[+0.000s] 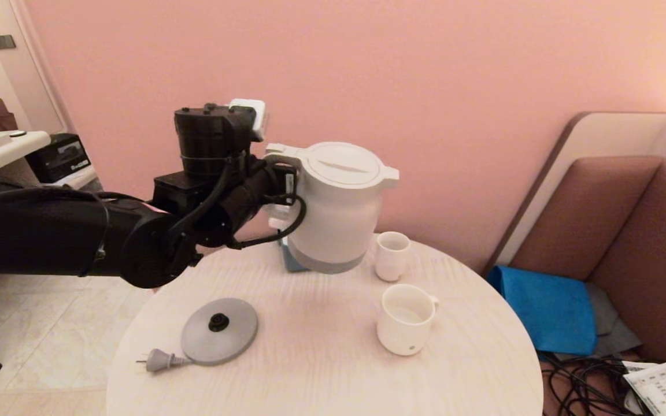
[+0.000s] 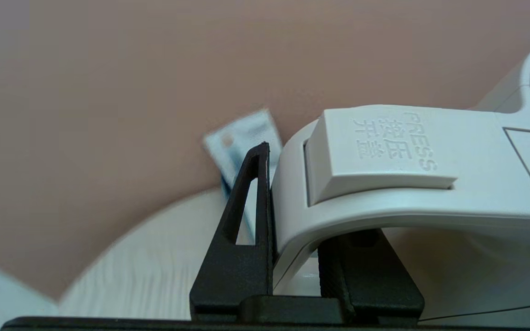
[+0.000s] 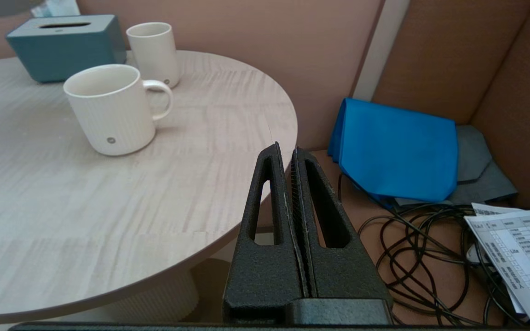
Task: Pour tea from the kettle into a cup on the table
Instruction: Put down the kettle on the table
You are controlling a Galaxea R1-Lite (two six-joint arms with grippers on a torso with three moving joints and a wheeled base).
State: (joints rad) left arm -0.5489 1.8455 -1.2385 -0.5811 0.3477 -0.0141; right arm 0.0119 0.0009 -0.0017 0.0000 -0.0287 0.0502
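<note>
The white kettle (image 1: pixel 339 208) hangs upright in the air above the far middle of the round table (image 1: pixel 321 358), off its base. My left gripper (image 1: pixel 282 184) is shut on the kettle's loop handle (image 2: pixel 384 184), one finger on each side of it. The wide white mug (image 1: pixel 405 319) stands on the table right of centre, below and to the right of the kettle; it also shows as the ribbed mug (image 3: pixel 111 108) with a grey dot. A little pale liquid seems to lie in its bottom. My right gripper (image 3: pixel 288 154) is shut and empty, off the table's right edge.
A narrow handleless white cup (image 1: pixel 392 255) stands behind the mug. The grey kettle base (image 1: pixel 219 331) with its plug (image 1: pixel 158 360) lies front left. A teal tissue box (image 3: pixel 65 43) sits at the back. Blue cloth (image 1: pixel 547 309), cables and papers lie on the bench to the right.
</note>
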